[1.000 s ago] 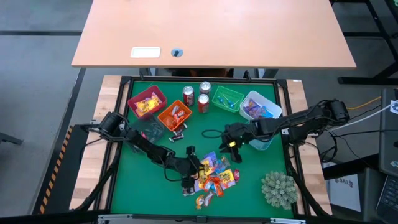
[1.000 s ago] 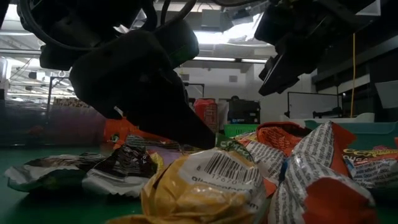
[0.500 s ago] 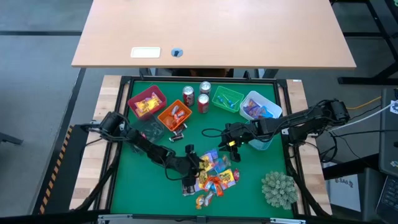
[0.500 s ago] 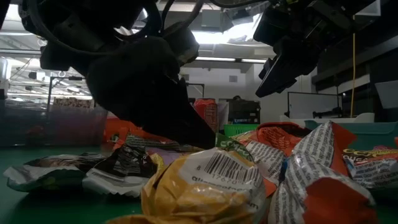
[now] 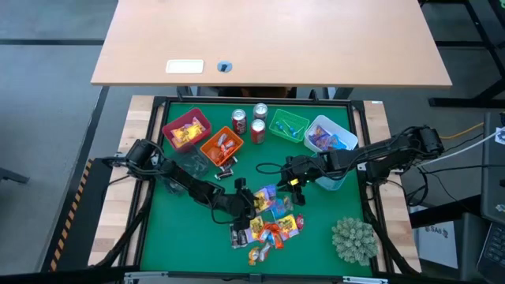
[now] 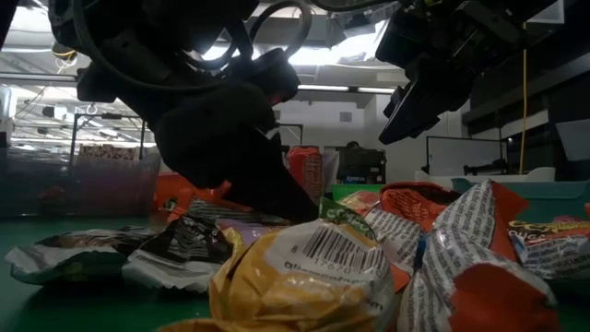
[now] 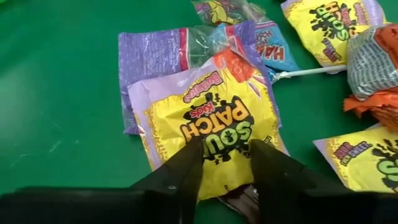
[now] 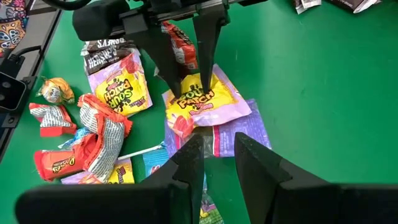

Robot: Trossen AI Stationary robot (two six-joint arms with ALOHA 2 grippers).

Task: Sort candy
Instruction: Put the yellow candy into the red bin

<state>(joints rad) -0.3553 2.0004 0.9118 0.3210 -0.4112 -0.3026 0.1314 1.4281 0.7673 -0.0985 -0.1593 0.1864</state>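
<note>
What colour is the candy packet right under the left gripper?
Yellow with purple edges, clearest in the left wrist view.

Left tool (image 7: 225, 163) low, fingers parted; right tool (image 8: 217, 152) hovering.

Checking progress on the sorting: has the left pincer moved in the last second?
Yes. In the high view the left pincer has crept toward the orange bin, away from the plant ball.

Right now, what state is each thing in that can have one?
left pincer, open, fingers astride the yellow Sour Patch packet
yellow Sour Patch packet, lying flat, not lifted
right pincer, slightly open, empty, above the candy pile
candy pile, loose, unsorted
red bin, holding candy
blue bin, holding candy
soda cans, upright
</note>
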